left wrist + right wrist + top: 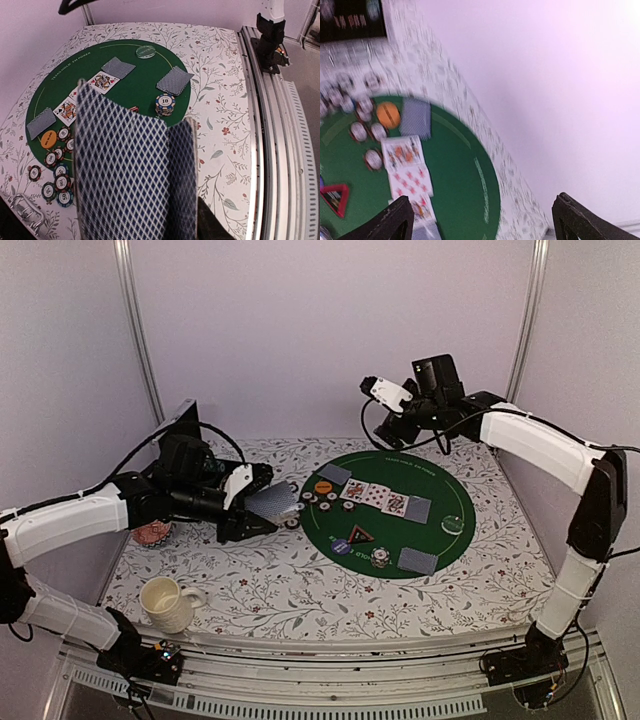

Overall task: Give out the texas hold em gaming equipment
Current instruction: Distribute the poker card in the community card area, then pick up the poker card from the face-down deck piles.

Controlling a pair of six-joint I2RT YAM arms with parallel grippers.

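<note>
My left gripper point(250, 515) is shut on a fanned bunch of grey-blue-backed cards point(273, 502), held well above the table left of the green mat point(440, 485); they fill the left wrist view point(130, 175). On the mat lie three face-up cards point(377, 496), face-down cards point(333, 474) point(418, 560), an orange button point(322, 487), a blue button point(342, 546), a black triangular marker point(360, 534) and a chip stack point(380, 558). Loose chips point(305, 500) lie at its left edge. My right gripper point(393, 433) is open and empty, raised over the mat's far edge point(487, 225).
A cream mug point(165, 602) stands at the front left. A pink patterned dish point(153, 532) sits under my left arm. A clear round disc point(452, 522) lies on the mat's right side. Walls close the back and sides.
</note>
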